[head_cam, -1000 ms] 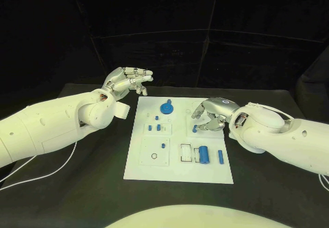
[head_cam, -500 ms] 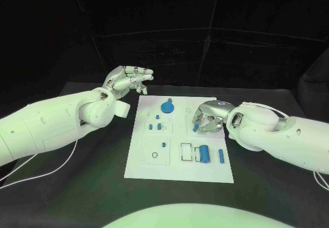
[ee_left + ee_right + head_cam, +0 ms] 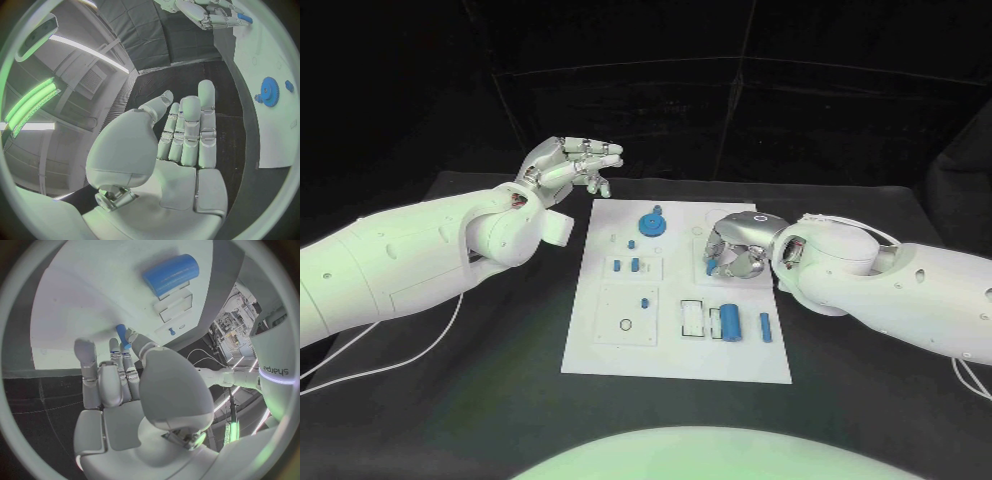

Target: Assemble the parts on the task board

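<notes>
since a second ago the right hand [image 3: 734,250] has slid a little to the left and curled down over the task board [image 3: 678,355], and its fingers [image 3: 122,359] are now part open round a small blue peg [image 3: 121,335] at the board's right side, about halfway up. the left hand [image 3: 568,165] has stayed up in the air past the far left corner of the board, its fingers bent a little and apart, holding nothing. the white board lies in the middle of the black desk [image 3: 473,400]. on it i count one blue gear [image 3: 652,226] at the far end, one thick blue roller [image 3: 728,324] near the front with one thin blue bar [image 3: 763,328] just right of it, and some small blue pegs to the left that are too tiny to count well. the right hand hides part of the board under it.
</notes>
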{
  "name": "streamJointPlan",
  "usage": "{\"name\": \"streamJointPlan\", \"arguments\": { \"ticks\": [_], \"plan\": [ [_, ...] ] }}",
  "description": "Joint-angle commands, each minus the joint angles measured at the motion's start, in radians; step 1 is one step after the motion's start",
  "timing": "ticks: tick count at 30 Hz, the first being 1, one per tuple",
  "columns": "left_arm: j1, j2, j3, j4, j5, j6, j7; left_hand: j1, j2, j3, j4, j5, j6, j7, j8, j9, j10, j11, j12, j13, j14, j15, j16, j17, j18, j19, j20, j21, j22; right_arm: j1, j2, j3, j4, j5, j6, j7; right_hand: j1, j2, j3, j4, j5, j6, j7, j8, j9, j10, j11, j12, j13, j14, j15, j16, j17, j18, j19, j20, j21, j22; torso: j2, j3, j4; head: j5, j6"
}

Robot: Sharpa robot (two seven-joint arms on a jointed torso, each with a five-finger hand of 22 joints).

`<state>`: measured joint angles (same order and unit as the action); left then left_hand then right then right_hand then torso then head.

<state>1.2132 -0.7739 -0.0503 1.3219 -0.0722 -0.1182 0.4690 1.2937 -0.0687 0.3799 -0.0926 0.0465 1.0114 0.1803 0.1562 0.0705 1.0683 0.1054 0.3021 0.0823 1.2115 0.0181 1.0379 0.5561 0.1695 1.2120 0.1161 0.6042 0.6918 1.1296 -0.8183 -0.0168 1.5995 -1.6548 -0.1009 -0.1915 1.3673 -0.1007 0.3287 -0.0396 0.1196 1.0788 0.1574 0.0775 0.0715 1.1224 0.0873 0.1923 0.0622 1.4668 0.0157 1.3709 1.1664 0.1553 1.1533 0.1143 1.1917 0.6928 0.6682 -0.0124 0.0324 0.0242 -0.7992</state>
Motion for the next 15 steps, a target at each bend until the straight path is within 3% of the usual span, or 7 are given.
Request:
{"name": "streamJointPlan", "arguments": {
  "ticks": [1, 9, 15],
  "plan": [
    [0.001, 0.0, 0.001, 0.001, 0.004, 0.011, 0.004, 0.0, 0.002, -0.005, 0.001, 0.002, -0.007, 0.0, 0.004, -0.001, -0.005, 0.0, 0.007, 0.001, -0.007, 0.002, -0.006, -0.002, 0.012, -0.004, 0.001, -0.003, -0.001, 0.001, 0.001, 0.0, 0.0, -0.011, 0.002, 0.008, -0.007, 0.005, 0.009, 0.0, -0.004, 0.006, -0.001, 0.002, 0.0, 0.006, 0.002, -0.006, -0.001, 0.033, -0.009, 0.006, 0.001, -0.002, 0.008, -0.002, 0.005, 0.002, -0.001, -0.0009, 0.0001, -0.001, -0.001],
    [0.001, -0.001, 0.001, 0.0, 0.004, 0.01, 0.001, 0.001, 0.003, -0.007, 0.0, 0.002, -0.007, 0.0, 0.006, -0.001, -0.005, 0.0, 0.009, 0.002, -0.008, 0.002, -0.005, -0.002, 0.012, -0.004, 0.001, -0.005, -0.003, 0.001, 0.001, 0.0, -0.005, -0.009, -0.01, 0.002, -0.013, 0.001, 0.016, 0.005, -0.007, 0.006, 0.0, -0.003, -0.001, 0.01, 0.002, -0.012, -0.001, 0.034, -0.01, 0.008, 0.003, -0.003, 0.009, -0.003, 0.007, 0.005, -0.001, -0.0004, 0.0005, -0.002, -0.002],
    [0.001, -0.001, 0.001, 0.0, 0.004, 0.01, 0.0, 0.001, 0.003, -0.007, 0.0, 0.002, -0.007, 0.0, 0.006, -0.001, -0.005, 0.0, 0.009, 0.002, -0.008, 0.002, -0.005, -0.002, 0.012, -0.004, 0.001, -0.005, -0.003, 0.001, 0.0, 0.0, -0.003, -0.002, -0.034, 0.006, 0.01, 0.022, 0.066, -0.005, -0.037, 0.046, -0.013, 0.008, 0.005, 0.059, -0.012, -0.005, 0.003, 0.034, -0.021, 0.011, 0.006, -0.006, 0.02, -0.01, 0.02, 0.03, -0.001, -0.0003, 0.0, -0.002, -0.002]
  ]
}}
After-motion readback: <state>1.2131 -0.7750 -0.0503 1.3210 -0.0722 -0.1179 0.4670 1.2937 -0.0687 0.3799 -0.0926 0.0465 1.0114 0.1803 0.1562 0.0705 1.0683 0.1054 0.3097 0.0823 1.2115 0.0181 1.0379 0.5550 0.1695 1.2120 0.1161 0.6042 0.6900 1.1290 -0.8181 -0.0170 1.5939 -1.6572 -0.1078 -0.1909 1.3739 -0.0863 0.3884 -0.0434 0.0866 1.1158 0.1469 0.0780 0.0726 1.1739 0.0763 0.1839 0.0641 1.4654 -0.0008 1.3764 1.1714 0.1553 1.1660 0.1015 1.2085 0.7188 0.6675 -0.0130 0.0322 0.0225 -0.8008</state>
